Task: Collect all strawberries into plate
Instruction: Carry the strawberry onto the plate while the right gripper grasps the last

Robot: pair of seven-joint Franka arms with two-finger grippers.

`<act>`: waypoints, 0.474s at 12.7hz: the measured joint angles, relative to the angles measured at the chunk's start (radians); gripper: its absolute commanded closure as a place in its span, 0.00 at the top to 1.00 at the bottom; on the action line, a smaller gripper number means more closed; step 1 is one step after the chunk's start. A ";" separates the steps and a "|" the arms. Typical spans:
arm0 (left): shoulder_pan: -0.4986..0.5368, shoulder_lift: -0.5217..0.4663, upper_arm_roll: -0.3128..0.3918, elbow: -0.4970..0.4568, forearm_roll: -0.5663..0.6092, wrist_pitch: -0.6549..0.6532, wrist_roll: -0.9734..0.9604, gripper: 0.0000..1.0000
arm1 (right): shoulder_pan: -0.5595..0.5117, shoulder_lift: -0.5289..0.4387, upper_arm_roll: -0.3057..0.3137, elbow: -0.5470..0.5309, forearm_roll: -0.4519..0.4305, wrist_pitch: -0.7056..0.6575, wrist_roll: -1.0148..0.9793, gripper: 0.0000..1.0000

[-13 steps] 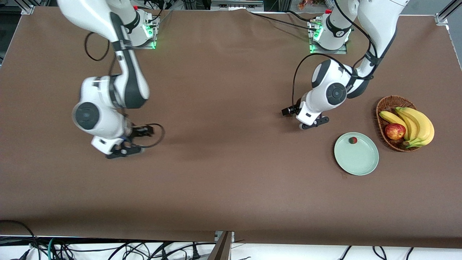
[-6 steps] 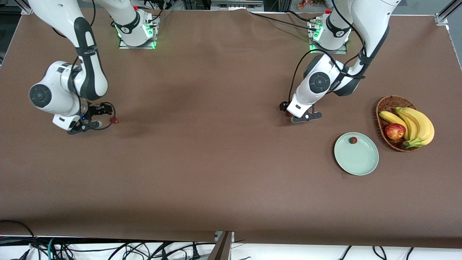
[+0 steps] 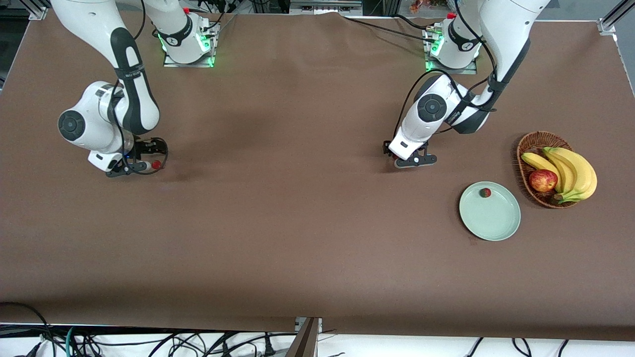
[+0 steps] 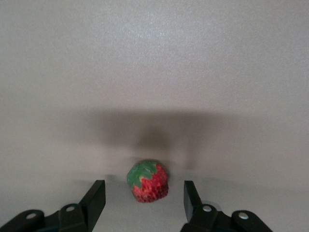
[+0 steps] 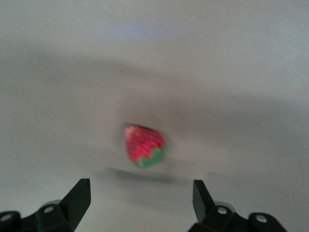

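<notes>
One strawberry sat in the mint-green plate, wicker basket beside it held bananas and an apple, left gripper stood open around a second strawberry on the table, right gripper open near a third.

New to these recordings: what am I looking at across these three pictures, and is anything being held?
Two robot arms work at a brown table. The front view looks down from across it; the other two come from wrist cameras. The left gripper stands open around a strawberry on the table, not gripping it. The right gripper is open, with another strawberry just ahead of its fingertips. A third berry lies on the green plate, beside a basket of bananas and an apple. Nothing is held.
</notes>
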 measured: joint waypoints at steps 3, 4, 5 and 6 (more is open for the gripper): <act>0.000 0.003 0.000 0.000 0.005 0.002 -0.009 0.17 | 0.002 0.019 0.014 0.000 0.012 0.029 0.000 0.79; 0.000 0.003 -0.001 0.000 0.005 0.002 -0.018 0.11 | 0.002 0.022 0.014 0.000 0.012 0.031 0.000 0.75; 0.000 0.003 -0.001 0.000 0.005 0.002 -0.024 0.08 | 0.002 0.023 0.014 0.000 0.012 0.034 -0.001 0.75; 0.001 0.003 -0.001 0.000 0.005 0.002 -0.027 0.08 | -0.001 0.024 0.013 0.002 0.012 0.040 -0.007 0.75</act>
